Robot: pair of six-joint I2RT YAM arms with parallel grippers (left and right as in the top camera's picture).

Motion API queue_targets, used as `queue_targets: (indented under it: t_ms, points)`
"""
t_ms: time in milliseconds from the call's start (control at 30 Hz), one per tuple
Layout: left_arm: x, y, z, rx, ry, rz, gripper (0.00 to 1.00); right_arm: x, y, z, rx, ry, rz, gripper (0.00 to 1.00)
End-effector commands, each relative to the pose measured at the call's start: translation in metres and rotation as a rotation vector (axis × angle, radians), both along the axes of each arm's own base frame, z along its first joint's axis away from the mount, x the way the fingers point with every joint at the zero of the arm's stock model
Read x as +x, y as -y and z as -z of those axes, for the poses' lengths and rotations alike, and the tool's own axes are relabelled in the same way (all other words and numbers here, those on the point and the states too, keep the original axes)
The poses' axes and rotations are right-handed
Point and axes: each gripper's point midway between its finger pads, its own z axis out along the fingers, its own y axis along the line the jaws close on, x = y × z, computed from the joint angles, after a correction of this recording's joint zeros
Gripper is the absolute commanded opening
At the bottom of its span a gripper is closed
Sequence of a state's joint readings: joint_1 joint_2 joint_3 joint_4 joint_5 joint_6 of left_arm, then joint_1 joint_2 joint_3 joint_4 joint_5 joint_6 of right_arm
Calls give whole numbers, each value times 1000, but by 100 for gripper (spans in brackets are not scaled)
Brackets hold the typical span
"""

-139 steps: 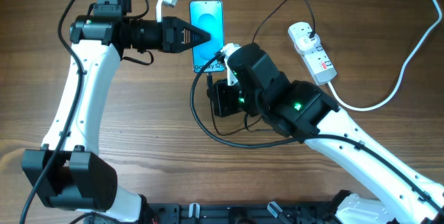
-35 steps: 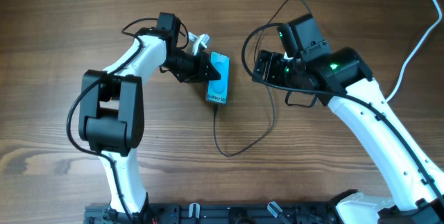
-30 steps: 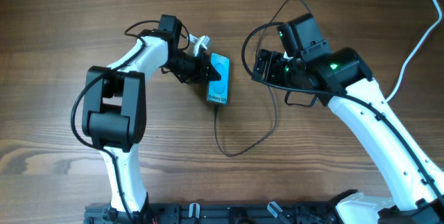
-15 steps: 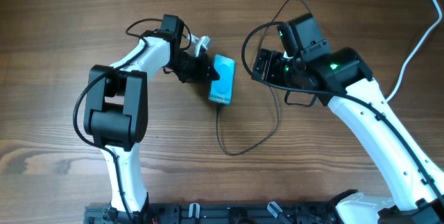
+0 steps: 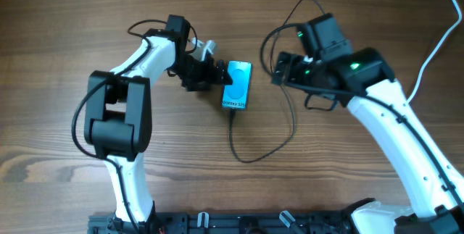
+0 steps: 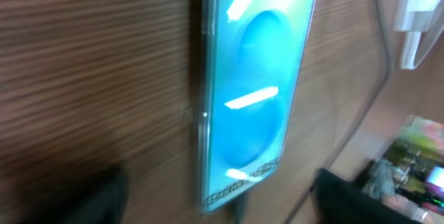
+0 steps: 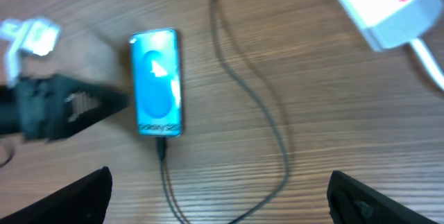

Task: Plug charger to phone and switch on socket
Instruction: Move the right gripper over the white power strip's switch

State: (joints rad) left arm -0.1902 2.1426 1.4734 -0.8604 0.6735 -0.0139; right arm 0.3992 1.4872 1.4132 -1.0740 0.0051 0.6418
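The phone [image 5: 237, 84] lies flat on the wooden table, cyan screen up, also in the left wrist view [image 6: 257, 92] and the right wrist view [image 7: 156, 82]. The charger plug [image 7: 161, 146] sits at the phone's bottom edge, and its thin black cable [image 5: 250, 159] loops right and up under the right arm. My left gripper [image 5: 216, 74] is open just left of the phone, its fingers [image 6: 361, 196] standing apart with nothing between them. My right gripper [image 7: 218, 182] hangs open above the table, holding nothing. The socket [image 7: 385, 5] shows at the top right of the right wrist view; in the overhead view the right arm hides it.
A thick white cord [image 5: 435, 38] runs along the table's right side. A small white piece [image 5: 206, 46] sticks out beside the left gripper's fingers. The cable loop [image 7: 263, 113] lies between the phone and the socket.
The left gripper has opened and let go of the phone, which now lies flat and slightly further right. The right arm has shifted a little to the right.
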Motion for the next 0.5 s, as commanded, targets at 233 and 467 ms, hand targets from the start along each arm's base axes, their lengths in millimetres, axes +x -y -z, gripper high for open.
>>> queue_targets:
  t_ms: [233,467]
  points:
    - [34,-63,-160,256,472,-283,100,68,130,43,21,-51,144,100]
    - [28,-75,-199,285,583,-327,100,132,198,58,-136,134,278,94]
